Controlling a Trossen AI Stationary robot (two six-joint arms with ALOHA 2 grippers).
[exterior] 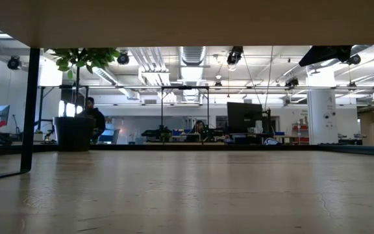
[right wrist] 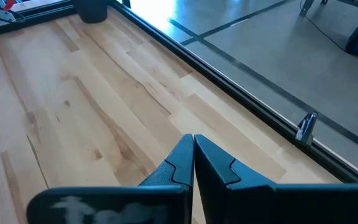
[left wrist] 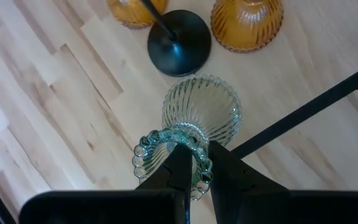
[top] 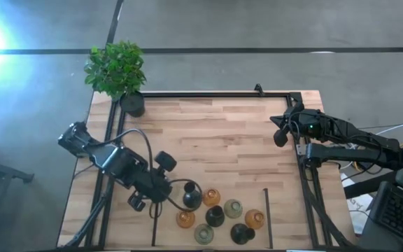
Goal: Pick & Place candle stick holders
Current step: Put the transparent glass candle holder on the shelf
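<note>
Several small bulb-based candle stick holders stand on their bases in a cluster near the table's near edge: black, amber and pale green-grey ones. My left gripper is at the cluster's left side, shut on a clear pale green holder. Past it the left wrist view shows a black holder and two amber ones. My right gripper is shut and empty above the table's right side, far from the holders; it also shows in its own wrist view. My left gripper holds the pale green holder by its beaded top rim. One finger appears to stand inside the mouth and the other outside it. The fingers come from above, slanting down. The holder is upright, base down; whether it is lifted off the table I cannot tell.
A green plant in a black pot stands at the table's far left corner. A black frame rail runs along the far edge and down both sides. A short dark strip lies right of the cluster. Bare wood lies mid-table.
</note>
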